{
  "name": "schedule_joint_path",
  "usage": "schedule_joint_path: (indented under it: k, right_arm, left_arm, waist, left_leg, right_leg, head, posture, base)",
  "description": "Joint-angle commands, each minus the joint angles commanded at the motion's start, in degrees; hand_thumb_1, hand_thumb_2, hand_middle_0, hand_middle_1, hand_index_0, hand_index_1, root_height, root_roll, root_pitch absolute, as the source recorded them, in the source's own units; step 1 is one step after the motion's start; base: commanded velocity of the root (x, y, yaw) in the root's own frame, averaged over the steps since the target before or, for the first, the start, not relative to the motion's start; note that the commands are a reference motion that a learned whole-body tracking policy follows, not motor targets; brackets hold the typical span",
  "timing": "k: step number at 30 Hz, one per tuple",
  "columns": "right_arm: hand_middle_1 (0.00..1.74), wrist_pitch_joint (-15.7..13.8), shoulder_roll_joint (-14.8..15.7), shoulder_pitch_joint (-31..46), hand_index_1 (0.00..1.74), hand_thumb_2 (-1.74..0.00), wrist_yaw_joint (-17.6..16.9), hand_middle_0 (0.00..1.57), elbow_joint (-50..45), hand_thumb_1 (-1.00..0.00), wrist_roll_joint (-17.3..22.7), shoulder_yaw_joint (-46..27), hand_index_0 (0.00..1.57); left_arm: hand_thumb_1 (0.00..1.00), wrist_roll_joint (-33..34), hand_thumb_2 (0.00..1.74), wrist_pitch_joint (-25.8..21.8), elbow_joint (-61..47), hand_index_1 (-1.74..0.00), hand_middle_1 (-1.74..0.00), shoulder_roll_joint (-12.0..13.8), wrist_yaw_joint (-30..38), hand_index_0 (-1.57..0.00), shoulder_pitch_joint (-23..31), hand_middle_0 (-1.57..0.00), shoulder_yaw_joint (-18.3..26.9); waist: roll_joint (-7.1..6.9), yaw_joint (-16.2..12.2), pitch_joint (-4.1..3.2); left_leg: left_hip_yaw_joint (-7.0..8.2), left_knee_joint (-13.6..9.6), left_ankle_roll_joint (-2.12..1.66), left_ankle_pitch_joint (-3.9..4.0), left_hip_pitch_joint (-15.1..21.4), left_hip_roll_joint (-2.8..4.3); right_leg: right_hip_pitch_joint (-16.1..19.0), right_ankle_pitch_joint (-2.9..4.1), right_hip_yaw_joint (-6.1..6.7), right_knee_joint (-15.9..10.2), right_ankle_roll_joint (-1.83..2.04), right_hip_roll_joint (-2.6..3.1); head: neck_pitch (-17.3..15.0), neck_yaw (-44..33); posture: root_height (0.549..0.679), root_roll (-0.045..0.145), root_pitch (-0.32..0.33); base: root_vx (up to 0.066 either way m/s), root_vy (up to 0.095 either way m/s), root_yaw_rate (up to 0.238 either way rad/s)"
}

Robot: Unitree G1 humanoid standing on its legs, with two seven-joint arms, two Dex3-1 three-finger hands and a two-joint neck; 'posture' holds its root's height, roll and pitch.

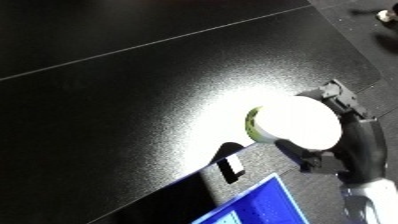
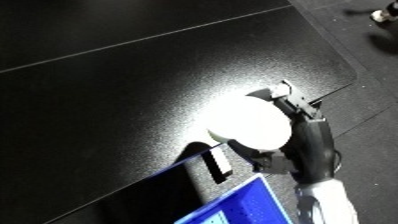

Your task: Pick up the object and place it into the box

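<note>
Our right hand (image 1: pixel 342 145) has its fingers and thumb curled round the round white object (image 1: pixel 298 122), held above the dark worktop (image 1: pixel 133 100) just beside the blue bin (image 1: pixel 266 205). We judge it could slip out short of the bin's rim, being smooth and wide. We can read no writing.

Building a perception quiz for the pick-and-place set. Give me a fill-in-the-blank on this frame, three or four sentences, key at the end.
1. The robot's ____ hand is curled round the round white object.
2. The table top under the object is ____ in colour.
3. The bin at the lower edge has a ____ wall.
4. The other hand is ____ in both views.

Missing words: right; black; blue; not visible
</note>
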Motion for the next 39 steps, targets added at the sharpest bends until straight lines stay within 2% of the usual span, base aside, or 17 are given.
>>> schedule_joint_path:
  k: [4, 9, 13, 17, 19, 24, 35, 39]
  right_arm:
    - [1.57, -4.50, 1.52, 6.24, 1.57, -1.57, 2.08, 1.41, 2.76, -0.90, 4.27, -3.87, 1.41]
    - [1.57, -8.76, 3.36, 10.82, 1.57, -1.57, 5.61, 1.41, 7.56, -0.90, 8.17, -6.44, 1.41]
    - [1.57, -9.82, 4.08, 12.69, 1.57, -1.57, 7.91, 1.41, 12.44, -0.90, 10.04, -7.04, 1.41]
    - [1.57, -10.04, 4.10, 14.22, 1.57, -1.57, 8.66, 1.41, 18.34, -0.90, 8.12, -5.77, 1.41]
    - [1.39, -9.46, 4.07, 14.83, 1.39, -1.39, 9.68, 1.26, 21.24, -0.80, 8.49, -4.81, 1.26]
    - [0.96, -8.54, 3.73, 15.01, 0.96, -0.96, 13.75, 0.86, 29.91, -0.55, 12.56, -2.26, 0.86]
    - [0.00, -6.84, 2.77, 11.81, 0.00, 0.00, 16.57, 0.00, 44.76, 0.00, 14.92, 2.13, 0.00]
    - [0.00, -6.52, 3.06, 11.15, 0.00, 0.00, 17.07, 0.00, 46.80, 0.00, 14.73, 3.27, 0.00]
  left_arm:
    - [0.00, -1.53, 0.00, -1.56, 0.72, 0.00, 0.00, -0.87, -0.19, 0.00, 0.63, 0.00, 1.17]
    - [0.00, -3.02, 0.00, -2.45, 0.79, 0.00, 0.00, -1.51, -0.53, 0.00, 1.01, 0.00, 1.06]
    - [0.00, -3.26, 0.00, -2.58, 1.16, 0.00, 0.00, -1.67, -0.96, 0.00, 1.18, 0.00, 0.86]
    - [0.00, -3.18, 0.00, -2.11, 1.19, 0.00, 0.00, -1.38, -1.51, 0.00, 1.13, 0.00, 0.98]
    - [0.00, -3.18, 0.00, -1.93, 1.30, 0.00, 0.00, -1.13, -1.88, 0.00, 1.03, 0.00, 1.04]
    - [0.00, -3.08, 0.00, -2.08, 2.20, 0.00, 0.00, -0.78, -2.56, 0.00, 0.52, 0.00, 0.53]
    - [0.00, -2.62, 0.00, -0.71, 2.06, 0.00, 0.00, 0.17, -3.38, 0.00, -0.04, 0.00, -1.31]
    - [0.00, -2.68, 0.00, -0.55, 2.11, 0.00, 0.00, 0.26, -3.73, 0.00, 0.08, 0.00, -1.67]
  waist:
    - [0.37, -2.07, 0.37]
    - [1.14, -3.78, 0.84]
    - [1.65, -4.25, 0.84]
    - [2.13, -4.42, 0.66]
    - [2.29, -4.51, 0.63]
    - [2.61, -4.23, 0.50]
    - [4.13, -2.50, -0.12]
    - [4.54, -2.09, -0.34]
  left_leg:
    - [1.24, -0.57, 0.36, -0.55, 1.26, 0.05]
    - [1.95, -1.44, 0.62, -0.63, 2.35, -0.41]
    - [1.98, -2.39, 0.68, -0.43, 3.11, -0.95]
    - [1.83, -3.25, 0.75, -0.08, 3.53, -1.45]
    - [1.73, -3.50, 0.81, 0.05, 3.66, -1.61]
    - [1.39, -3.66, 0.94, 0.14, 3.99, -1.97]
    - [0.24, -3.85, 0.86, 0.68, 3.91, -3.06]
    - [-0.07, -3.96, 0.73, 1.03, 3.76, -3.33]
  right_leg:
    - [0.11, -0.22, 0.88, -0.09, -0.05, 0.72]
    - [0.10, -0.49, 1.69, 0.04, -0.22, 1.53]
    - [0.46, -0.54, 2.02, -0.44, -0.26, 1.85]
    - [0.52, -0.42, 2.25, -1.03, -0.32, 2.09]
    - [0.54, -0.36, 2.35, -1.18, -0.37, 2.22]
    - [0.89, -0.36, 2.35, -1.26, -0.54, 2.26]
    - [1.39, -0.27, 1.92, -1.37, -0.78, 1.77]
    - [1.37, -0.24, 1.80, -1.38, -0.88, 1.66]
  head:
    - [-0.83, 1.50]
    - [-2.77, 3.02]
    - [-3.81, 4.06]
    - [-5.45, 6.12]
    - [-6.11, 7.02]
    - [-7.97, 9.90]
    - [-10.49, 14.69]
    - [-11.15, 15.06]
  posture:
    - [0.638, 0.057, 0.002]
    - [0.638, 0.059, 0.003]
    - [0.639, 0.061, 0.003]
    - [0.640, 0.063, 0.007]
    - [0.640, 0.063, 0.007]
    - [0.640, 0.064, 0.002]
    - [0.641, 0.067, -0.002]
    - [0.642, 0.069, -0.001]
  base:
    - [-0.004, 0.105, -0.192]
    - [0.001, 0.079, -0.109]
    - [0.010, 0.030, -0.044]
    - [-0.002, 0.012, -0.023]
    - [-0.003, 0.002, -0.019]
    - [0.004, -0.008, -0.008]
    - [0.001, -0.018, 0.047]
    - [0.001, -0.017, 0.052]
